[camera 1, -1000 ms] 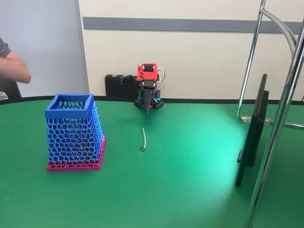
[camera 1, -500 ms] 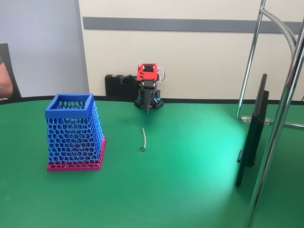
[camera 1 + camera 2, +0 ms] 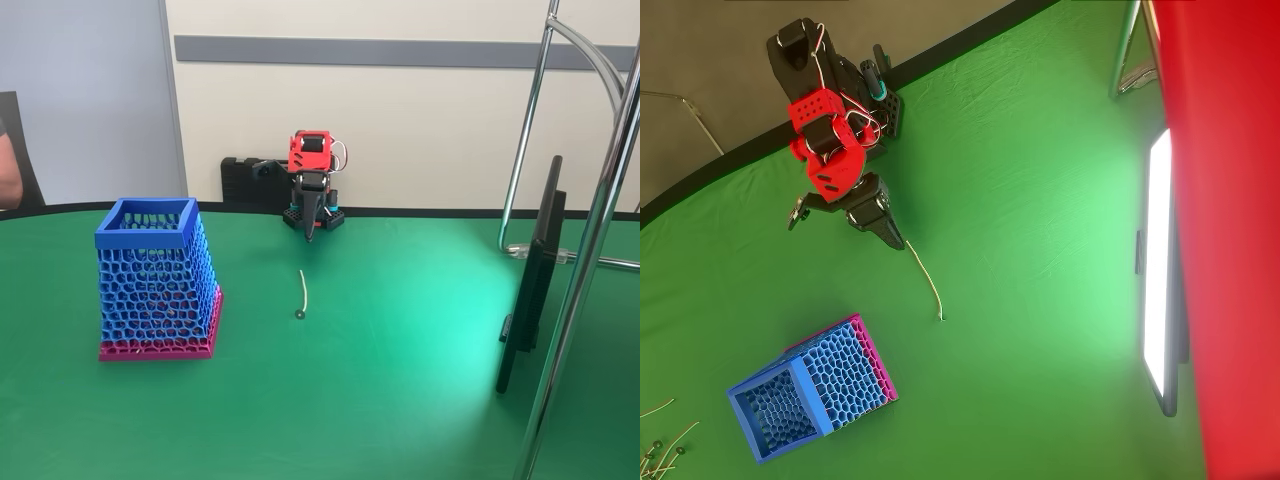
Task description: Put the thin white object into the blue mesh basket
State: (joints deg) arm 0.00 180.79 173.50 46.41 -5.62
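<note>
**Person's arm pulled back; strip and basket unmoved**

Person (image 3: 8,170) at the fixed view's left edge has withdrawn. Pincer (image 3: 309,236) (image 3: 895,240) closed, empty, tip down. Thin white object (image 3: 303,293) (image 3: 926,280): slim curved whitish strip, dark knob at far end, on green table (image 3: 400,380), long axis running away from pincer tip. Blue mesh basket (image 3: 150,236) (image 3: 752,434) well apart.

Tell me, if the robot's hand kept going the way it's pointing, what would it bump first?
Probably the green table. The hand points down with its tip just above the cloth, by the near end of the thin white object. Exact depth is hard to judge.
</note>
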